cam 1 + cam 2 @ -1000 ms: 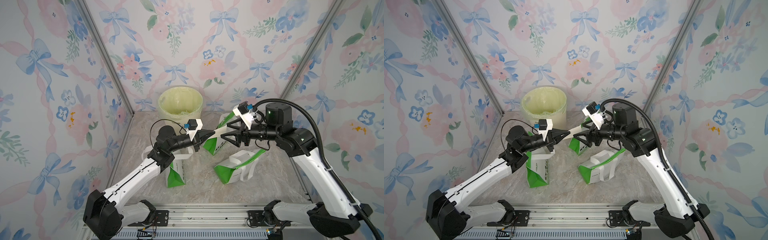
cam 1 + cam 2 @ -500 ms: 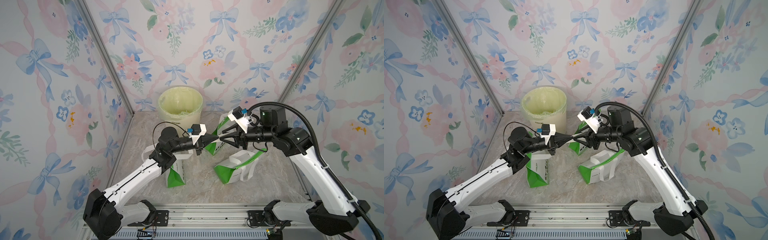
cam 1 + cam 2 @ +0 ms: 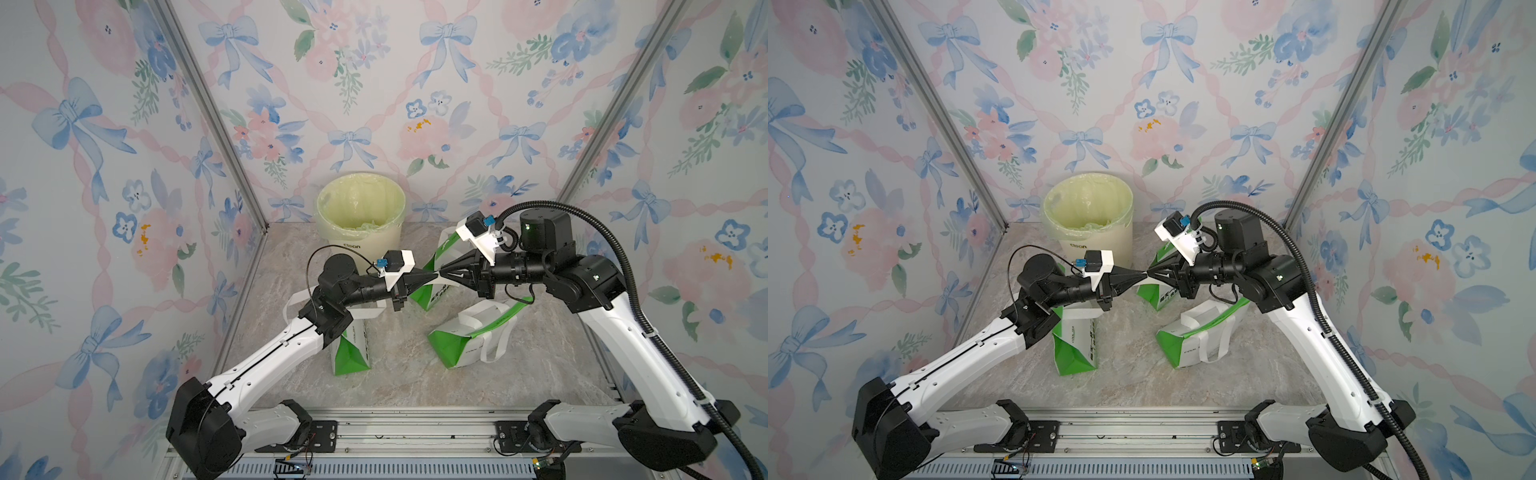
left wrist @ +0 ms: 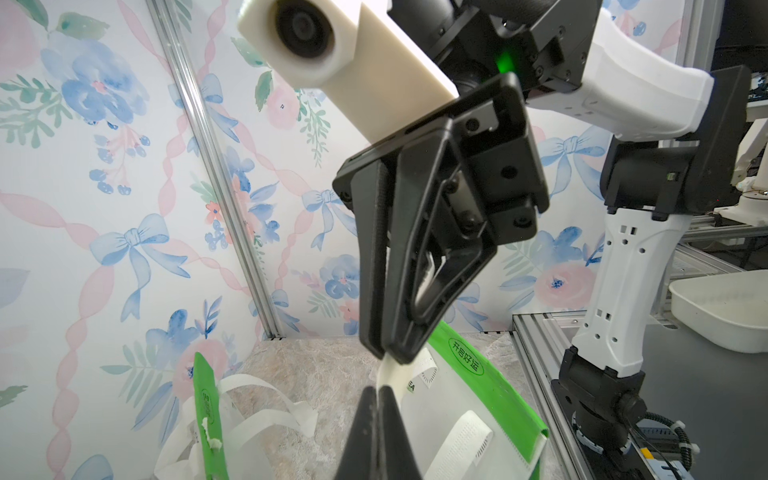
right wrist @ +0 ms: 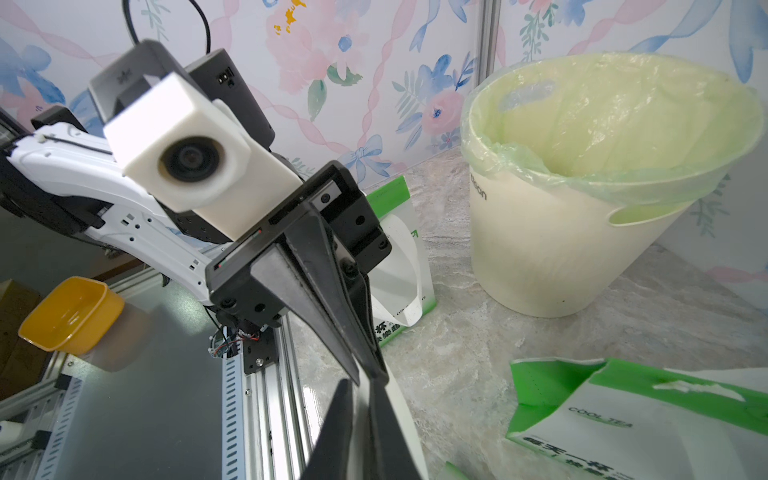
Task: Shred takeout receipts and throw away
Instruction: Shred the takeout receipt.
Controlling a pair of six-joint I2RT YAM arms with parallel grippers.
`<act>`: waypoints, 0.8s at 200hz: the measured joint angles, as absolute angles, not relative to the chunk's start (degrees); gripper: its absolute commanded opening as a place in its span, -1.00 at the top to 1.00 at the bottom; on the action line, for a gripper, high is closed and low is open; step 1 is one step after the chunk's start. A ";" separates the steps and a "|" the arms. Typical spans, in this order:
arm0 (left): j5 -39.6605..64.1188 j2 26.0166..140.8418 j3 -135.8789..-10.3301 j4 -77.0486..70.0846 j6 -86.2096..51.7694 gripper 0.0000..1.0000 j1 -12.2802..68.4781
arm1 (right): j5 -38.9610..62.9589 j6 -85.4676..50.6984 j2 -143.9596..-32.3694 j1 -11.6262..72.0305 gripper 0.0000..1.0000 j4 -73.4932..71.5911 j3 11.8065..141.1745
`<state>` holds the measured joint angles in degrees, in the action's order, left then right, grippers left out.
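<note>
One takeout receipt [image 4: 388,372], a thin white paper slip, hangs in mid-air above the table, pinched from both ends. My left gripper [image 3: 430,275] is shut on one end of it; in the left wrist view its fingertips [image 4: 384,395] press together on the paper. My right gripper [image 3: 444,274] faces it tip to tip and is shut on the other end. In the right wrist view the receipt [image 5: 401,409] shows as a white strip along that gripper's dark fingers [image 5: 380,415]. In both top views only a sliver of receipt [image 3: 1146,273] shows between the two tips.
A cream bin [image 3: 360,216] with a pale green liner stands at the back, just behind the left gripper. Three green-and-white bags sit below the arms: one upright [image 3: 349,349], one lying on its side [image 3: 469,340], one [image 3: 434,291] under the grippers.
The right gripper, open a second ago, has moved in towards the left gripper's tip and closed on the receipt. The left gripper stayed shut and shifted slightly.
</note>
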<state>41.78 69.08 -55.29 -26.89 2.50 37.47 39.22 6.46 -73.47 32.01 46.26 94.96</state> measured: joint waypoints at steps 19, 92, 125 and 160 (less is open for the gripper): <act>41.30 69.08 -55.31 -26.46 3.18 1.00 37.50 | 39.22 6.28 -73.71 32.05 1.00 46.24 94.91; 32.23 67.16 -54.76 -23.81 14.15 1.00 40.49 | 36.34 0.51 -75.40 32.10 1.00 45.01 95.09; 27.81 66.02 -53.93 -22.57 20.95 1.00 42.19 | 34.02 -5.23 -78.28 31.44 1.00 46.02 97.12; 27.42 63.51 -53.87 -23.51 25.10 1.00 44.97 | 29.69 -9.17 -82.63 29.12 1.00 48.25 97.89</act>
